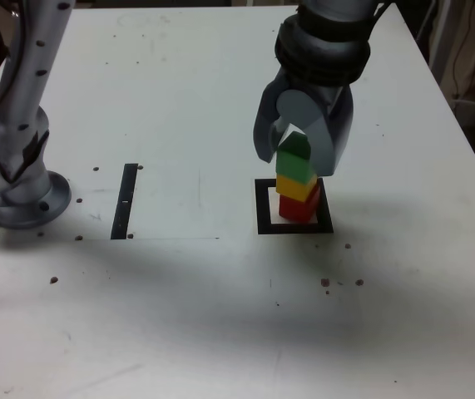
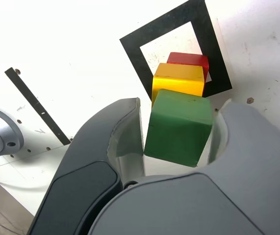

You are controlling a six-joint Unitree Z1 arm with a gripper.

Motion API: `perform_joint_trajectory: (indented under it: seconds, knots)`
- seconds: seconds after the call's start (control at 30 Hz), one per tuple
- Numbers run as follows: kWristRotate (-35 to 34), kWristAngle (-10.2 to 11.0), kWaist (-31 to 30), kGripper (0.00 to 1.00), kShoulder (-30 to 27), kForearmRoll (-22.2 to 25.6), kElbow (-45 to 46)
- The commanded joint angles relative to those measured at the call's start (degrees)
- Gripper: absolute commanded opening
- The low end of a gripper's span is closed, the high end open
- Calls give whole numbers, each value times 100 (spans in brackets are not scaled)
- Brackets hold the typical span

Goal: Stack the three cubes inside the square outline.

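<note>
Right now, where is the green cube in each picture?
Exterior view: the green cube is on top of the stack, just right of the picture's middle, between the gripper jaws.
Wrist view: the green cube fills the middle, between the two grey jaws.
Shared landmark: the square outline around the stack's base.

Green cube (image 2: 179, 128): smooth, matt painted faces, soft sheen. Yellow cube (image 2: 178, 80), beneath the green cube: smooth, slightly glossier. Red cube (image 2: 191, 59), under the yellow cube: smooth, satin. Square outline (image 1: 262, 208) around the red cube: flat matt black, tape-like. Tool (image 2: 179, 142): smooth grey plastic shells, semi-matt. Tabletop (image 1: 179, 108): white, matt, speckled and scuffed. Arm base (image 1: 21, 199), well apart from the square outline: brushed silvery metal.
</note>
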Motion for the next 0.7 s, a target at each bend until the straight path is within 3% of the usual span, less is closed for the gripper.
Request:
perform_joint_trajectory:
  seconds: [0.0,0.27,0.67]
  knots:
    - [17,30,-4,91,35,65,-26]
    - [25,102,-5,98,-225,116,-145]
    - [-73,-30,-4,99,-1703,225,432]
